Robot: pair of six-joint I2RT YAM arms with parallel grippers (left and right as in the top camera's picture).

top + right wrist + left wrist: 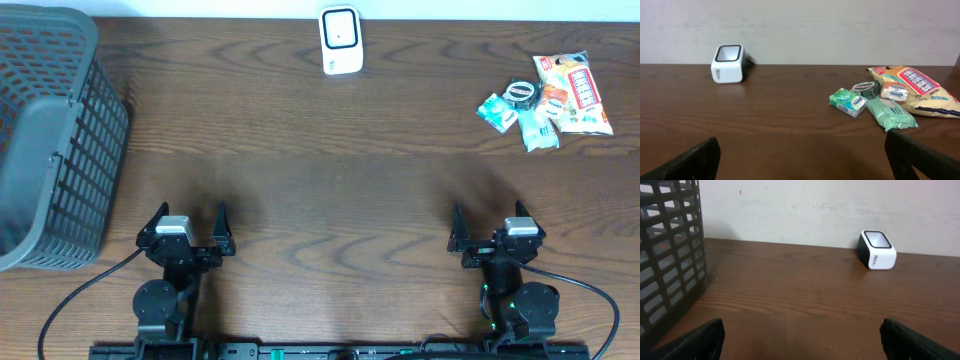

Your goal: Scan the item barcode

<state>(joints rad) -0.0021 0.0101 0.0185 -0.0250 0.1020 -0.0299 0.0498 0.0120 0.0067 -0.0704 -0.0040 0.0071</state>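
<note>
A white barcode scanner (340,41) with a dark window stands at the table's far edge, also seen as the scanner (877,249) in the left wrist view and the scanner (728,63) in the right wrist view. A pile of packaged items (547,100) lies at the far right: a small green box (848,102), a green pouch (891,114), a small dark package with an oval label and a yellow-red snack bag (920,90). My left gripper (190,227) and right gripper (490,225) are held above the table near the front edge, both open and holding nothing.
A large grey mesh basket (45,140) stands at the left side of the dark wooden table (320,180), close to the left arm. A pale wall runs behind the table's far edge.
</note>
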